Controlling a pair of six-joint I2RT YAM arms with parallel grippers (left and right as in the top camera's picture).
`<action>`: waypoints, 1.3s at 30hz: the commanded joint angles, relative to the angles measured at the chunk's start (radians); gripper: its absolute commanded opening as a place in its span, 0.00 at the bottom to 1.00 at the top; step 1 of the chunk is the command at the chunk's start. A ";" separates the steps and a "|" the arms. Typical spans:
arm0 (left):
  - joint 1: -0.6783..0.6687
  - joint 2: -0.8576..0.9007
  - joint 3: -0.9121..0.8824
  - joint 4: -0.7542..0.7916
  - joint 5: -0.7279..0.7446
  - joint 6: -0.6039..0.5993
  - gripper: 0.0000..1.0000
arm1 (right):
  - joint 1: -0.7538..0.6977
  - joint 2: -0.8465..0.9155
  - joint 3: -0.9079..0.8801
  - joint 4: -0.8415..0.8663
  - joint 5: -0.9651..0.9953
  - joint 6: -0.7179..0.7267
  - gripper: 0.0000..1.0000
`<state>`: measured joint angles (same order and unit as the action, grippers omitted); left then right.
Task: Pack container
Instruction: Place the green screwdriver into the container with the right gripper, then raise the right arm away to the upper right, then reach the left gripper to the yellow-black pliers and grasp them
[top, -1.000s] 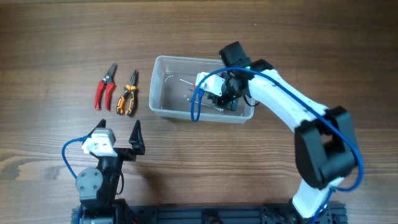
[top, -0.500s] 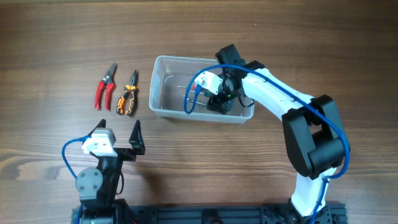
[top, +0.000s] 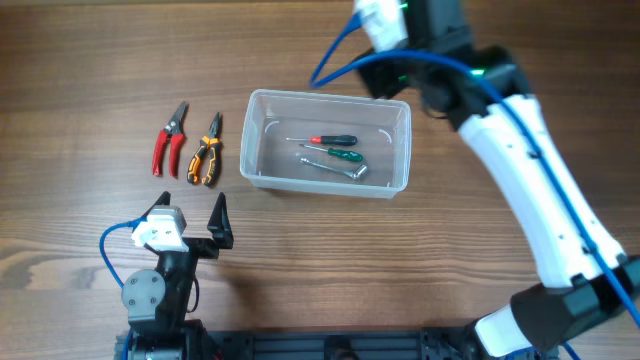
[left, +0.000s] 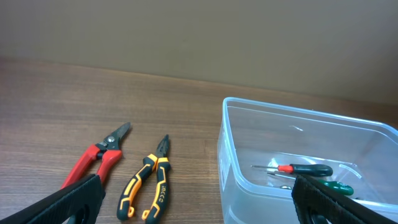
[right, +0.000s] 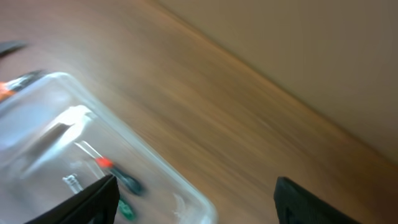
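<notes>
Red-handled snips (top: 169, 139), orange pliers (top: 207, 150) beside, wooden table (top: 80, 60)

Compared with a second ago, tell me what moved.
The right tool, which was down inside the container, rose out and swung off to the far side, open and empty. The container, the screwdrivers in it, the red cutters, the orange pliers and the left tool stayed put.

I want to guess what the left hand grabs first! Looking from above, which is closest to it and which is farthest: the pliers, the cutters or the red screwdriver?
1. Pliers, just in front of the left hand.
2. Cutters, left of the pliers. These two are nearly tied, too close to call.
3. Red screwdriver, clearly farthest, off to the right inside the container.
</notes>
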<state>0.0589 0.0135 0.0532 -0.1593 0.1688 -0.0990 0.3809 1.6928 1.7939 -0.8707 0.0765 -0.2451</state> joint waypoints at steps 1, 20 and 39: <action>-0.006 -0.009 -0.005 0.002 -0.002 0.016 1.00 | -0.158 0.011 0.003 -0.103 0.149 0.196 0.88; -0.006 -0.009 -0.005 0.005 -0.003 0.016 1.00 | -0.463 0.011 0.001 -0.159 0.091 0.225 1.00; -0.005 0.993 0.922 -0.580 -0.073 0.198 1.00 | -0.463 0.011 0.001 -0.159 0.091 0.225 1.00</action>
<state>0.0589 0.7761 0.7586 -0.6178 0.1024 -0.0467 -0.0803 1.7000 1.7920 -1.0317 0.1658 -0.0410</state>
